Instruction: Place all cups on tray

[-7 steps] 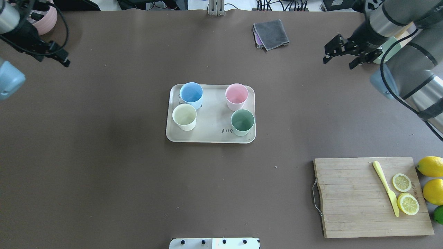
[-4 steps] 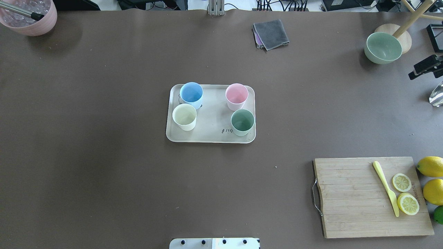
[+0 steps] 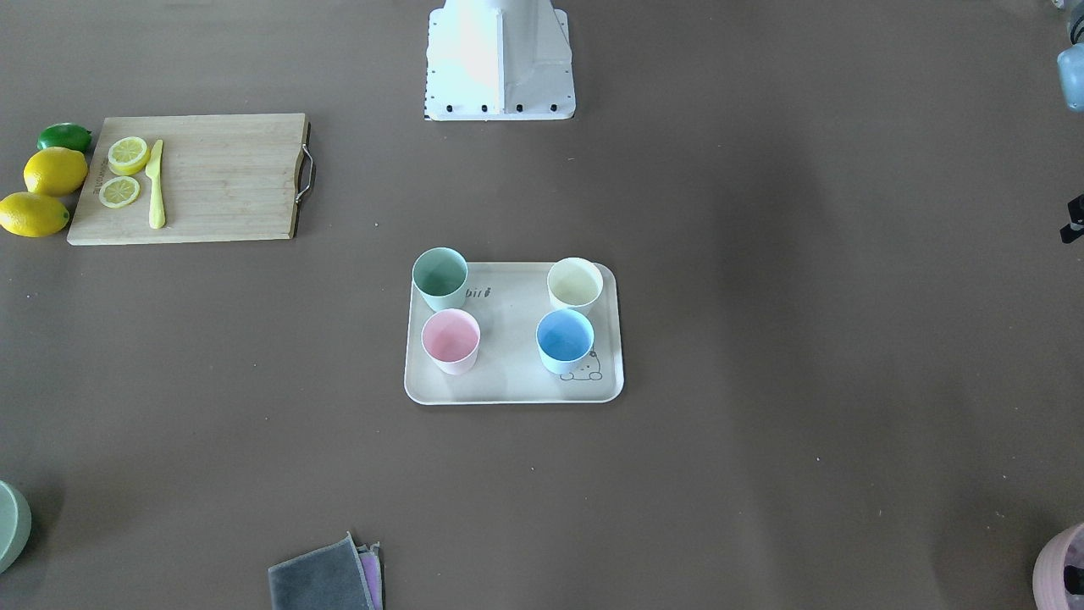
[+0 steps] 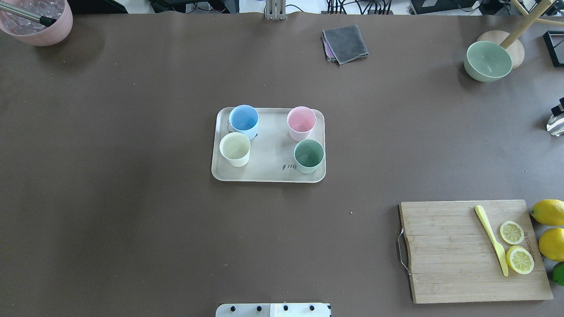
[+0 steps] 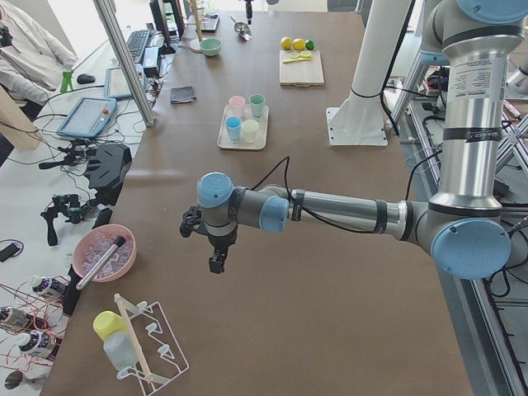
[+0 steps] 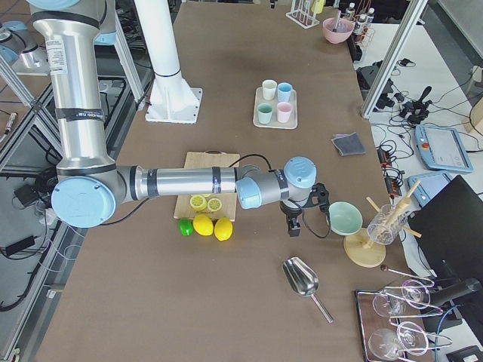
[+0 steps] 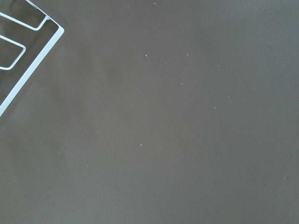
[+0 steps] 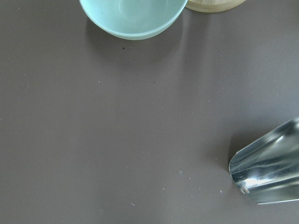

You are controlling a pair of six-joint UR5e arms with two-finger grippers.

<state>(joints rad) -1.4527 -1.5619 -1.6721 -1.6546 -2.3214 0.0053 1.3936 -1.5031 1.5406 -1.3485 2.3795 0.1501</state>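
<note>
The cream-beige tray (image 4: 268,171) lies mid-table. Four cups stand upright on it: light blue (image 4: 243,119), pale pink (image 4: 301,119), cream white (image 4: 235,148) and mint green (image 4: 309,154). The front-facing view shows the same tray (image 3: 508,377) with all four cups on it. My left gripper (image 5: 216,262) hangs over bare table far to the left of the tray. My right gripper (image 6: 294,228) hangs over the table far to the right, near a mint bowl (image 6: 344,218). Both grippers are open. Neither touches a cup.
A bamboo cutting board (image 4: 449,255) with lemon slices and a yellow knife lies front right, lemons beside it. A grey cloth (image 4: 345,43) lies at the back. A pink bowl (image 4: 39,22) stands back left. A metal scoop (image 8: 268,170) lies near the right gripper.
Both arms have pulled out of the overhead view, the left one off the left edge and the right one off the right edge. The tray and cups have not moved.
</note>
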